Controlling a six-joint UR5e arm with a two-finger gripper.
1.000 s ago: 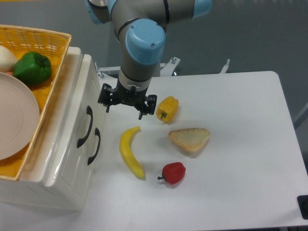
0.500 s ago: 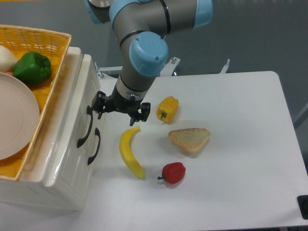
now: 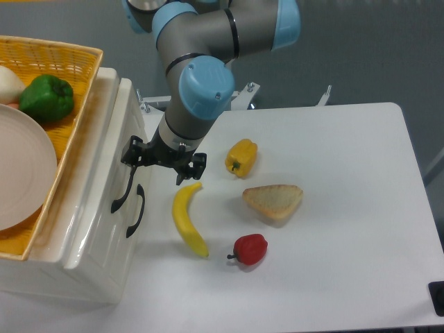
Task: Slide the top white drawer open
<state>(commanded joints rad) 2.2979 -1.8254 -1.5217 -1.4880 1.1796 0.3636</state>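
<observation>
The top white drawer (image 3: 104, 182) is the upper front of the cream cabinet at the left, and it sits pushed in. Its black curved handle (image 3: 121, 195) lies left of the lower drawer's handle (image 3: 137, 210). My gripper (image 3: 154, 168) hangs just right of the cabinet front, at the upper end of the top handle. It is open. One fingertip (image 3: 129, 155) is against or just above that handle end, and I cannot tell if they touch. The other finger (image 3: 182, 175) is over the table. Nothing is held.
A yellow wicker basket (image 3: 76, 132) on the cabinet holds a green pepper (image 3: 46, 98) and a plate (image 3: 21, 173). On the table lie a banana (image 3: 186, 218), a yellow pepper (image 3: 241, 157), a piece of bread (image 3: 273, 202) and a red pepper (image 3: 250, 248).
My gripper has moved left and slightly down, from above the banana and yellow pepper to the cabinet front beside the top handle. The drawers and food have not moved.
</observation>
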